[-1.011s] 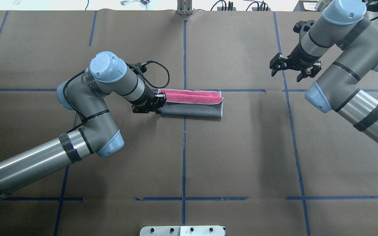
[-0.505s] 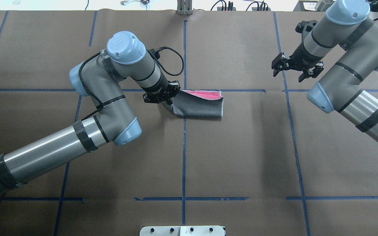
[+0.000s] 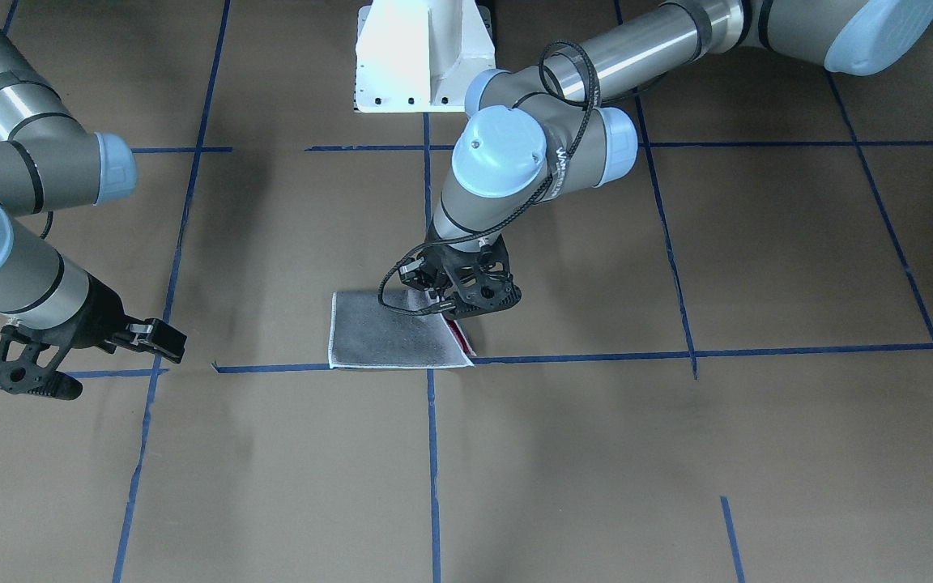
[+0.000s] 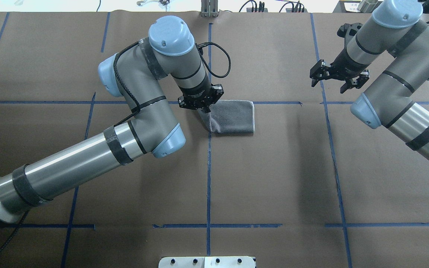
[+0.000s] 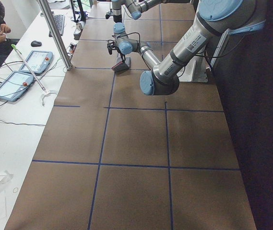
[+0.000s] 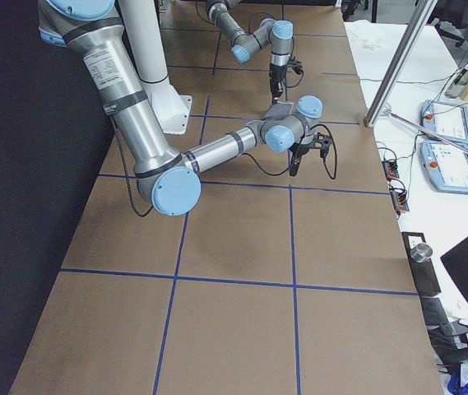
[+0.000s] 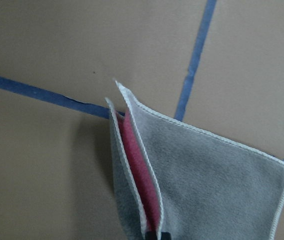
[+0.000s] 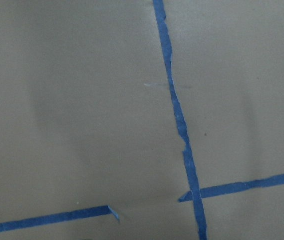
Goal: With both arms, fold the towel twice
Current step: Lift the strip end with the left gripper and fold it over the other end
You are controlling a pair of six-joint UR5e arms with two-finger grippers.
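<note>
Lying on the brown paper [image 4: 274,178] that covers the table, the towel [image 4: 233,117] sits on the far side of the table, close to where 2 blue tape lines [image 4: 209,178] cross. It is folded over, so its grey face shows on the outside. Its far edge runs along 1 of the tape lines. In the left wrist view, a strip of the pink face peeks out between the grey layers, and the thin whitish border runs along the edges. The end of the towel nearest the left arm is lifted off the paper, while the rest lies flat. The left gripper [image 4: 204,108] points down at that lifted end, and its 2 fingers are pinched together on the cloth. The right gripper [image 4: 330,85] hangs above the paper well apart from the towel, out on the robot's right side. Its 2 fingers are spread wide and hold nothing. Its wrist camera shows only brown paper and blue tape. The white base [image 3: 422,57] stands between the 2 arms at the robot's edge of the table.
</note>
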